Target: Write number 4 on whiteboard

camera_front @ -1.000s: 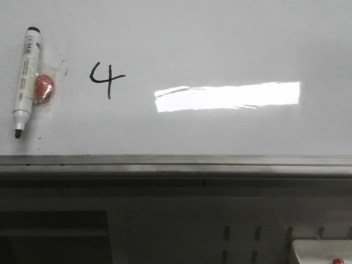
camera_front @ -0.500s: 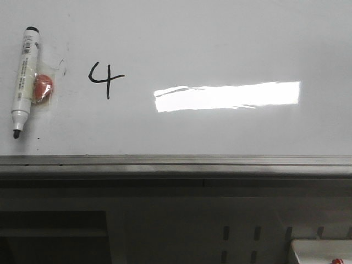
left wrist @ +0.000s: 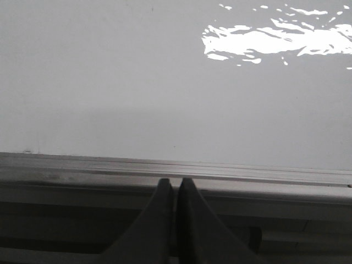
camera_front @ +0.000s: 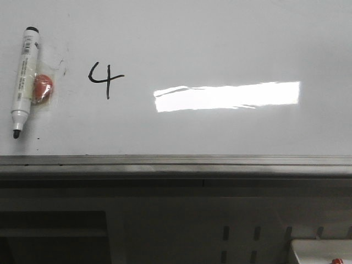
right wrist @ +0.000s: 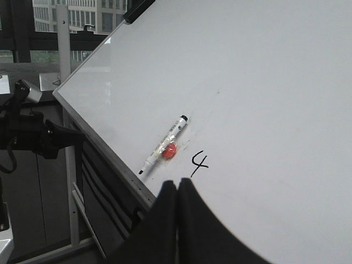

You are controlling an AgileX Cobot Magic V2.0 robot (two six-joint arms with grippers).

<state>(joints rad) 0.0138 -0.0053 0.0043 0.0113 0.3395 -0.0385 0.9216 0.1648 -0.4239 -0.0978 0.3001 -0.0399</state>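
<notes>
You've got open board to the right of the thin black hand-drawn number 4 (camera_front: 106, 80) on the glossy white whiteboard (camera_front: 220, 38). Left of it, the white marker pen with black cap (camera_front: 23, 80) and red round magnet (camera_front: 43, 88) block the way. The grey metal rail (camera_front: 176, 163) borders the board below.
</notes>
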